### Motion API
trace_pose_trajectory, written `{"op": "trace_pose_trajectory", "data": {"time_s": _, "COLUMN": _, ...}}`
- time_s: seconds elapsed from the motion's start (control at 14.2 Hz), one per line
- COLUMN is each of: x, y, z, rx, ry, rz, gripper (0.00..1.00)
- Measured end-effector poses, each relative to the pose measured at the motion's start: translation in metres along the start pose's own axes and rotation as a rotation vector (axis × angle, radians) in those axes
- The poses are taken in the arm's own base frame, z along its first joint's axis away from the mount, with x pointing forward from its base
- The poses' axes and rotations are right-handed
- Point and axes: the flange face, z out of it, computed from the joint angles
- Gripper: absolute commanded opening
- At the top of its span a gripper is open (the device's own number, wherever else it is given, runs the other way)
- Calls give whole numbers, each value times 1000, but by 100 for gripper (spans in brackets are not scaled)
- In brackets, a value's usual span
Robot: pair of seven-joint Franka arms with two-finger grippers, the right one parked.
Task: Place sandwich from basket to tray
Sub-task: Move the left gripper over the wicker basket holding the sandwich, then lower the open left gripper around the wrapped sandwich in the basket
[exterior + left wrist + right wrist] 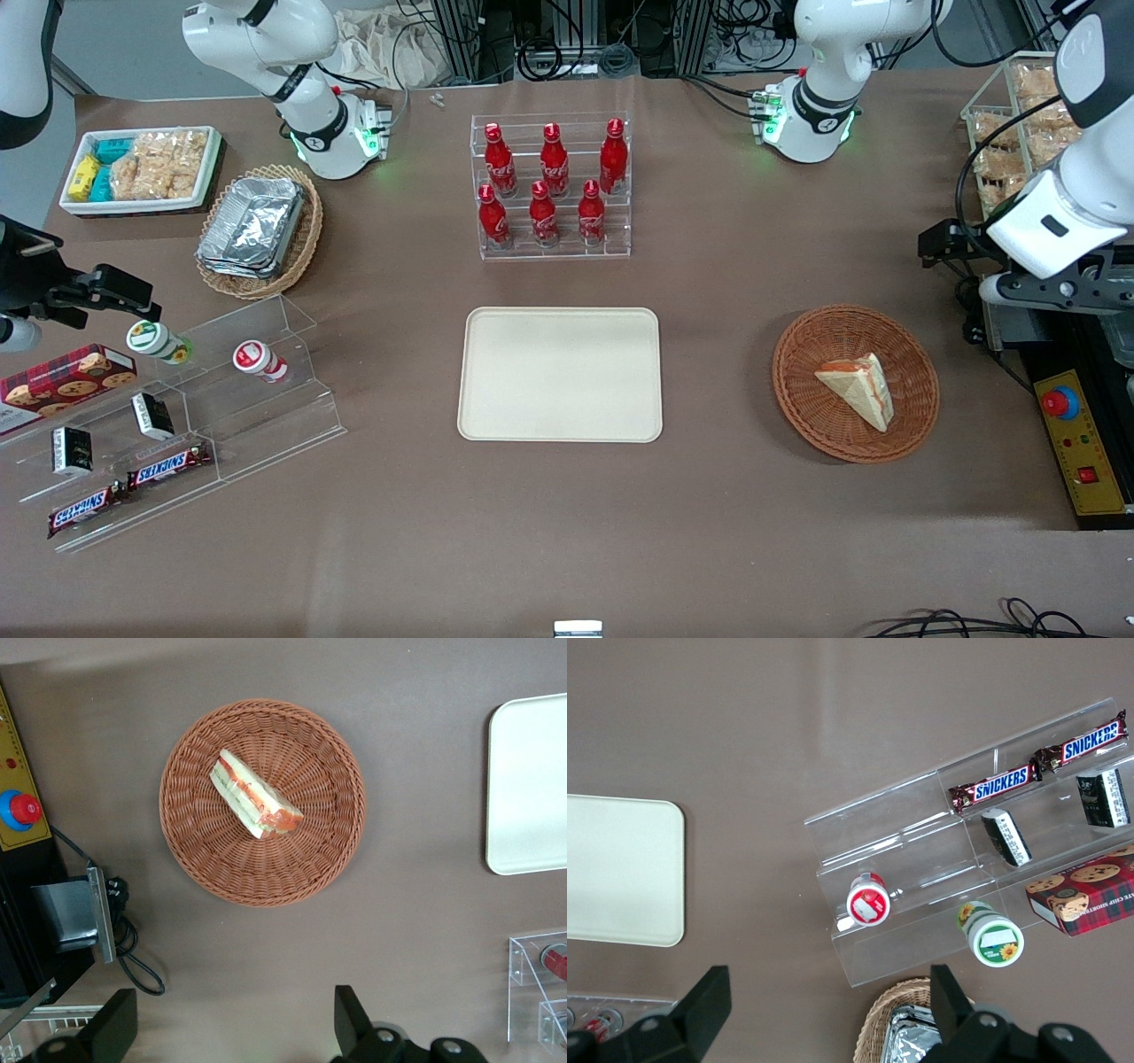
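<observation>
Nearest the front camera, the sandwich lay in the basket, well apart from the tray, which lay toward the parked arm's end. From the left wrist, the gripper hung above bare table beside the basket, jaws spread wide with nothing between them; the sandwich rested near the basket's middle, the tray apart.

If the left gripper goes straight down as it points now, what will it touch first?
Probably the bare table beside the basket, not the sandwich. The open left gripper hangs high above it; depth is unclear.
</observation>
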Motion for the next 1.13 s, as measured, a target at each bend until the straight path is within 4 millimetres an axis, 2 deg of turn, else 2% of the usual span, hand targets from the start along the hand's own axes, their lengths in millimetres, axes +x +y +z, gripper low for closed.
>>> {"op": "trace_pose_trajectory", "data": {"time_s": 0.21, "x": 9, "y": 10, "z": 7, "rx": -3, "ry": 3, "rz": 1, "gripper": 100}}
{"op": "trace_pose_trajectory", "data": {"time_s": 0.49, "x": 31, "y": 11, "z": 34, "rx": -7, "ry": 30, "rz": -178, "gripper": 100}}
{"op": "trace_pose_trajectory", "data": {"time_s": 0.63, "x": 40, "y": 9, "z": 67, "rx": -12, "ry": 56, "rz": -293, "gripper": 100}}
{"op": "trace_pose_trajectory", "data": {"time_s": 0.85, "x": 45, "y": 5, "z": 119, "rx": -28, "ry": 84, "rz": -487, "gripper": 100}}
{"op": "trace_pose_trajectory", "data": {"time_s": 1.13, "x": 54, "y": 2, "z": 172, "rx": -47, "ry": 106, "rz": -612, "gripper": 100}}
